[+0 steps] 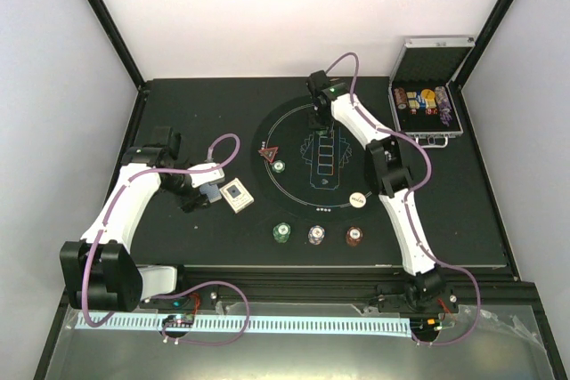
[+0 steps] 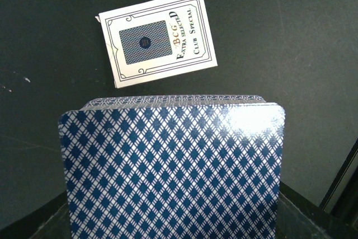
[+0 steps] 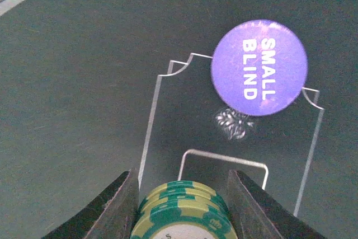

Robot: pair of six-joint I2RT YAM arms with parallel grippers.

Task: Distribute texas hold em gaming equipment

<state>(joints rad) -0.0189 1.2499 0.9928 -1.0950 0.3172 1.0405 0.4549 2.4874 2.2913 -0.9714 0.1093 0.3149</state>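
Left end effector (image 1: 203,191): closed on the deck of cards (image 2: 173,172). The blue-diamond backs faced the wrist camera and filled the lower half of that frame.
Card box (image 2: 158,37): white, lay flat on the desk (image 1: 205,104) just past the deck's top edge, not touching it. It was left of centre in the top view.
Right end effector (image 3: 183,178): gripped the green chips (image 3: 182,214), a short stack pinched between both fingers (image 3: 117,208) at the bottom centre of the wrist frame.
Right arm: reached to the upper part of the mat (image 1: 285,126), upper centre of the top view.
Small blind disc (image 3: 259,67): purple, lay flat on the mat in the upper right of the wrist frame. It overlapped a printed white outline and sat apart from the held chips.
Red triangle marker (image 1: 269,153): on the left side of the mat, with a lone green chip (image 1: 280,166) just beside it, lower right.
White button (image 1: 357,198): at the lower right edge of the mat.
Chip piles: green pile (image 1: 282,232), purple-white pile (image 1: 316,235) and red-brown pile (image 1: 354,236) stood in a row below the mat, each apart from the next.
Metal case (image 1: 432,86): open, upper right, with chip rolls inside.
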